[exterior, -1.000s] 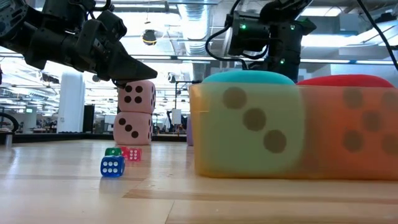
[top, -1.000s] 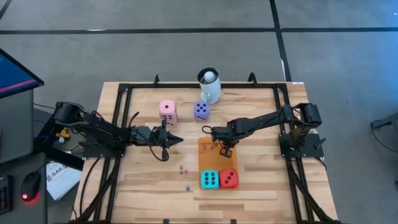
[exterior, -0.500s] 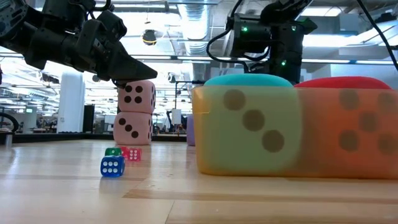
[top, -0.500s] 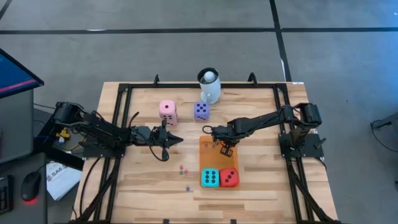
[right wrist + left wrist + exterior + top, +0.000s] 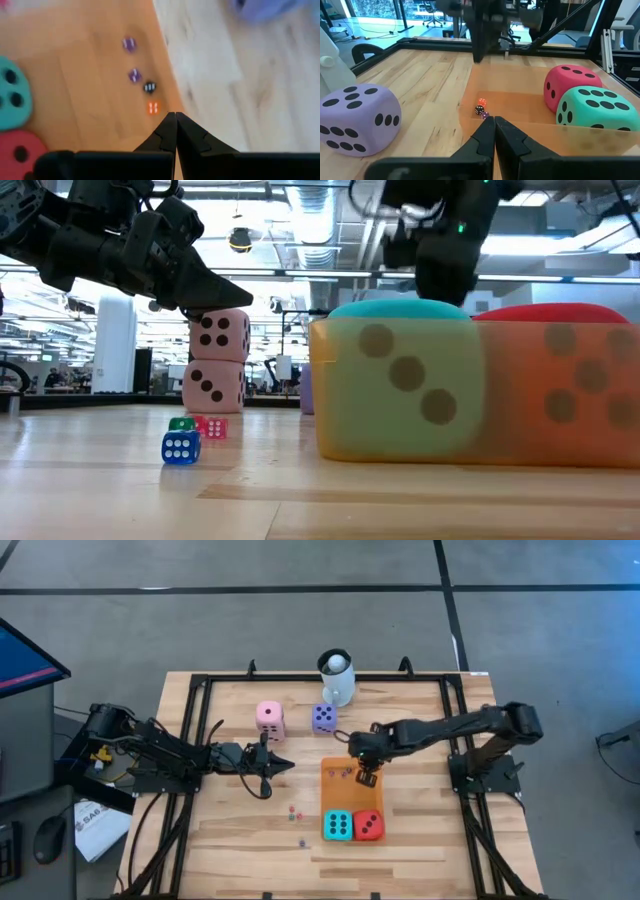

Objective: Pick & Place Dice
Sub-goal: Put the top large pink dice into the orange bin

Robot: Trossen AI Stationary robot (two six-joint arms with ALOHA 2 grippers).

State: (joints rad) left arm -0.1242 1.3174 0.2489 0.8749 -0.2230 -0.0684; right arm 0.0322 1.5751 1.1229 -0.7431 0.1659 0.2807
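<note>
High view: straight down over the whole table (image 5: pixel 230 840). Low view: table height, level, close in front of the teal die (image 5: pixel 400 385). Both wrist views face the orange mat (image 5: pixel 520 100).

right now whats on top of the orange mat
On the orange mat: a teal die, a red die and tiny dice. The big dice cover the mat beneath them.
</note>
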